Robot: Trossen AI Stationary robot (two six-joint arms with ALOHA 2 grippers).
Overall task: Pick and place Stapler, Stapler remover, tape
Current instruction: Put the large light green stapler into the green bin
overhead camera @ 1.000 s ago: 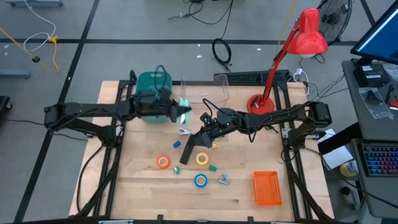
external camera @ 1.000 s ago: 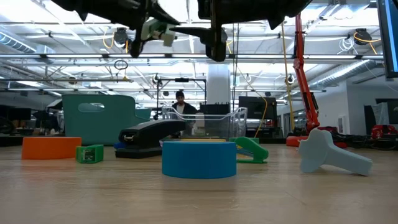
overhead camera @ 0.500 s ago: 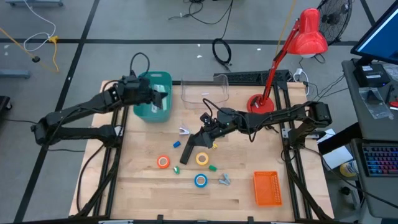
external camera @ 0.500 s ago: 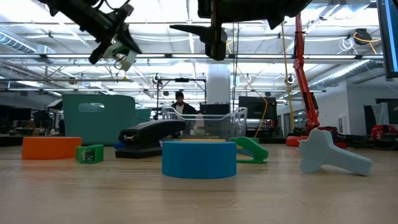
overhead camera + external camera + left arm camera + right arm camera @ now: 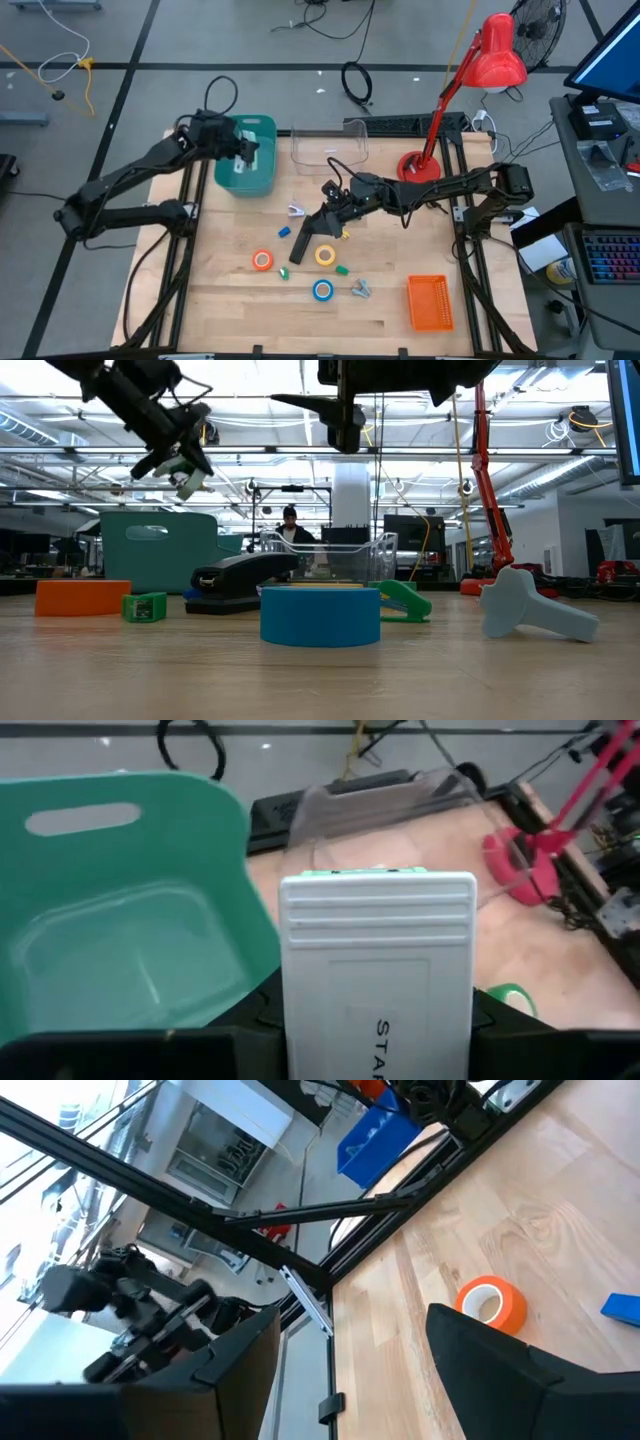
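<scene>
My left gripper (image 5: 246, 150) is shut on a small white box (image 5: 378, 970) with partly visible print, high above the right rim of the teal bin (image 5: 245, 168). It also shows in the low view (image 5: 183, 472). My right gripper (image 5: 327, 203) is open and empty, high over the far end of the black stapler (image 5: 305, 240); its fingers are spread in the right wrist view (image 5: 352, 1320). The orange (image 5: 262, 260), yellow (image 5: 325, 256) and blue (image 5: 322, 290) tape rolls lie flat on the table. A green ring (image 5: 510, 998) lies on the table beyond the box. My left gripper pinches the white box by its two long sides (image 5: 292, 1020) between its two fingers, at the box's near end. The rest of the box sticks out past the fingers. The box is lifted clear, tilted, over the teal bin (image 5: 120, 920).
A clear plastic container (image 5: 330, 145) stands at the far edge beside the bin, and a red desk lamp (image 5: 440, 130) at the far right. An orange basket (image 5: 430, 302) sits near the front right. A grey-blue tool (image 5: 360, 289) and small green and blue pieces lie among the rolls.
My left gripper has carried the white box from over the table's middle toward the far left, to above the teal bin, and has turned and tipped on the way. The box stays in its hold, clear of the table.
</scene>
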